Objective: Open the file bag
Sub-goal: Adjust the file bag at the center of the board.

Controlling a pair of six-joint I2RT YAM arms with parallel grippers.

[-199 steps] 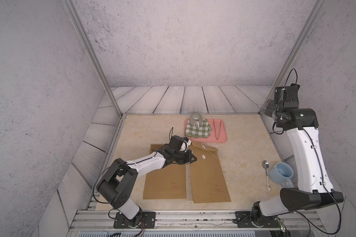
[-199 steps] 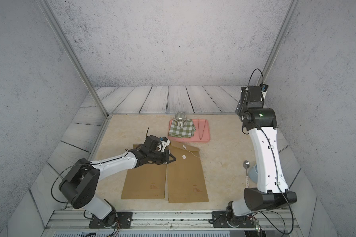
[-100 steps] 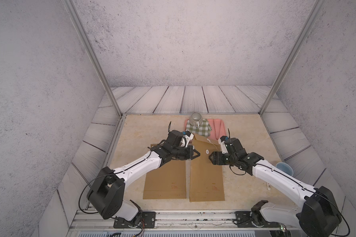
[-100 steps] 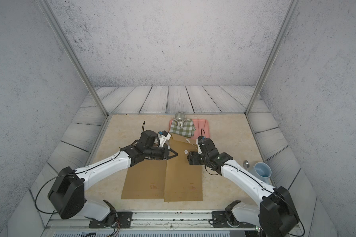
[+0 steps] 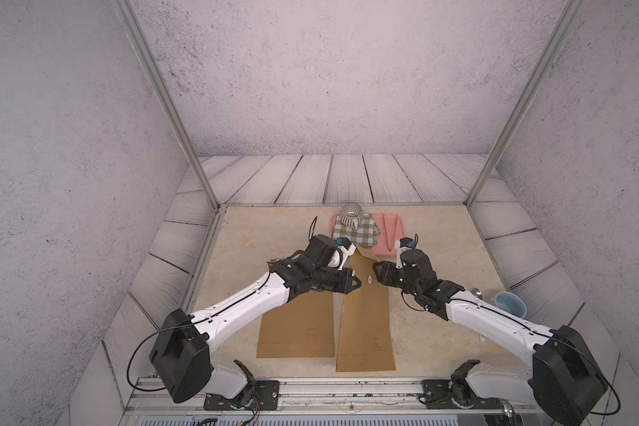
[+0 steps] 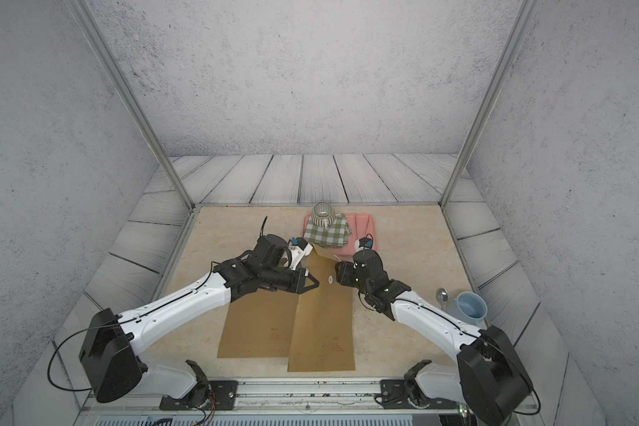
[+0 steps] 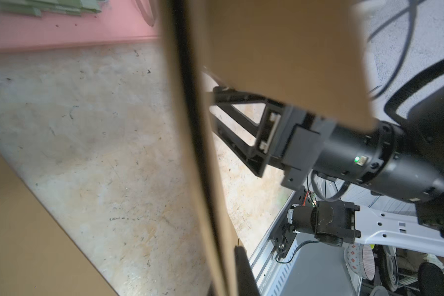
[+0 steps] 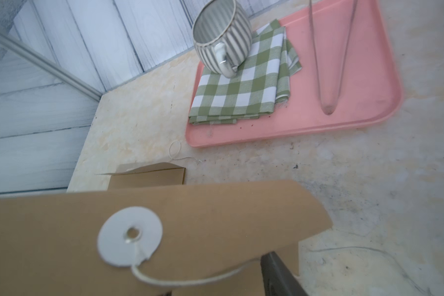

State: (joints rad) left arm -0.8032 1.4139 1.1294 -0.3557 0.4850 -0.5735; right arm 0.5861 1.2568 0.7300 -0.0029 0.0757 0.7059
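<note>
The file bag (image 5: 365, 317), light floppy kraft paper between the 2 hands, has its edge pinched by the left hand (image 5: 358, 282), and its flap (image 8: 215, 205), just at the right hand (image 5: 376, 273) which is part open, looks the place to grip.
</note>
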